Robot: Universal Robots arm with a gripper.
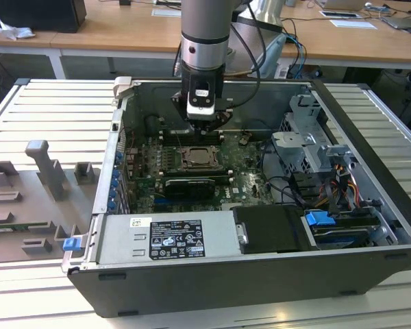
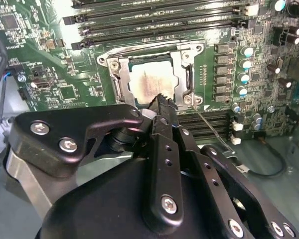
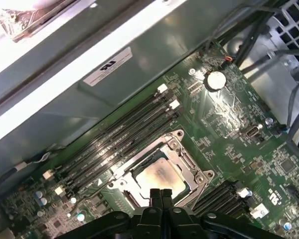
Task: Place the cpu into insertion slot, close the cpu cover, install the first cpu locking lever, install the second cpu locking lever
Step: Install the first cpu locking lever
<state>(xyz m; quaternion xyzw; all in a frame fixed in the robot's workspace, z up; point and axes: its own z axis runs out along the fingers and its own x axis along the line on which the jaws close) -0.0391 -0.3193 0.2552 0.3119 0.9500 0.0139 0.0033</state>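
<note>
The cpu (image 2: 150, 82) lies flat in the insertion slot (image 2: 154, 49) on the green motherboard, its pale top showing through the cut-out of the cpu cover (image 2: 120, 77), which lies down over it. My gripper (image 2: 162, 99) hangs a little above the socket's edge with its black fingers pressed together and nothing between them. In the first wrist view the shut gripper (image 3: 160, 191) points at the cpu (image 3: 158, 174). A thin metal locking lever (image 2: 214, 127) runs off slantwise from one socket corner. In the exterior view the gripper (image 1: 204, 127) is just behind the cpu (image 1: 197, 157).
The board sits deep in an open computer case (image 1: 370, 123). Long black memory slots (image 2: 154, 20) flank the socket. A power supply (image 1: 168, 236) fills the front; a drive cage (image 1: 308, 137) and cables (image 1: 329, 185) crowd the exterior view's right. Grey fixtures (image 1: 48, 171) stand outside.
</note>
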